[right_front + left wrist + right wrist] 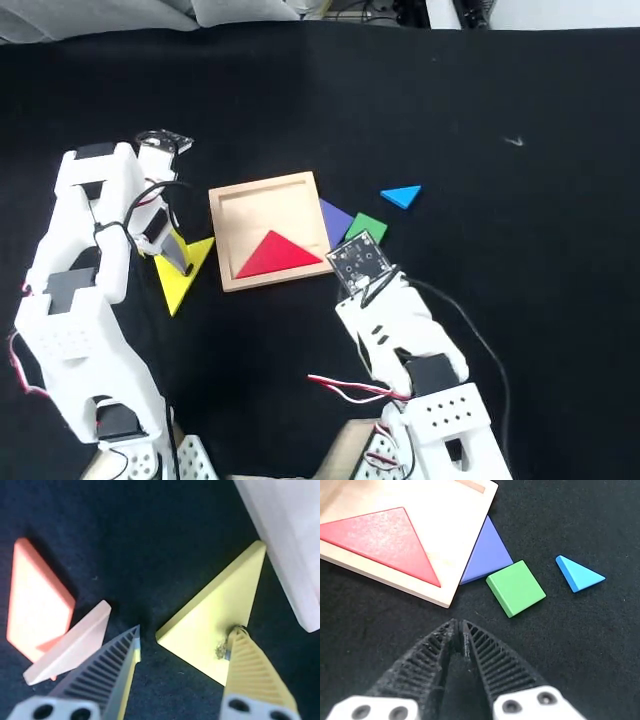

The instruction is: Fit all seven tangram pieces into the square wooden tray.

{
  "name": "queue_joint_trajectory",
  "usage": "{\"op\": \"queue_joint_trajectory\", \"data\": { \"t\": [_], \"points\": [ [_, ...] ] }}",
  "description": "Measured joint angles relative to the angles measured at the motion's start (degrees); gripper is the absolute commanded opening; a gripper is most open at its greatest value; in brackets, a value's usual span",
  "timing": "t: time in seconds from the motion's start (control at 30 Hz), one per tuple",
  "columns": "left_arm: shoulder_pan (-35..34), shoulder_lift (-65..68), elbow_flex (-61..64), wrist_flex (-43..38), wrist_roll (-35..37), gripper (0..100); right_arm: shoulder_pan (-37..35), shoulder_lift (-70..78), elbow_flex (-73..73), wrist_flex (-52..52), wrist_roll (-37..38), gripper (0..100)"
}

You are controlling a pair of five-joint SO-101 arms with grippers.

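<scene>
My left claw (pixel 185 629) stood spread about a corner of the flat yellow triangular piece (pixel 217 605), which lay just beside the square wooden tray (pixel 287 535). It looked stiff, light, thin and likely slick, so I judged its straight edges the best hold. My right claw (pixel 459 626) was pressed together.

The left arm (pixel 70 330) and right arm (pixel 400 320) are blocky white plastic with black motors. Red and white wires (pixel 345 388) trail behind the right gripper (pixel 459 624), whose ribbed fingers (pixel 490 665) are black. The left gripper (pixel 187 629) has one grey and one yellow.
</scene>
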Motion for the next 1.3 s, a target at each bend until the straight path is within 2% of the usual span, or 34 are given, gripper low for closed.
{"op": "queue_joint_trajectory", "data": {
  "t": [0.2, 0.47, 0.67, 0.83, 1.1, 1.3],
  "points": [
    [3.16, 0.88, -0.44, 1.49, 0.09, 27, 0.00, 0.00, 0.00, 0.00, 0.00, 1.2],
    [3.52, 0.97, -0.44, 1.58, 0.18, 26, 0.00, 0.00, 0.00, 0.00, 0.00, 1.2],
    [5.89, 0.00, -0.09, 1.67, 0.09, 13, 0.00, 0.00, 0.00, 0.00, 0.00, 1.2],
    [9.67, 0.97, 1.14, 3.60, 0.26, 13, 0.00, 0.00, 0.00, 0.00, 0.00, 1.2],
    [9.85, -2.99, 1.32, 9.76, 0.53, 13, 0.00, 0.00, 0.00, 0.00, 0.00, 1.2],
    [9.85, -9.76, 3.43, 10.73, 0.53, 13, 0.00, 0.00, 0.00, 0.00, 0.00, 1.2]
  ]
}}
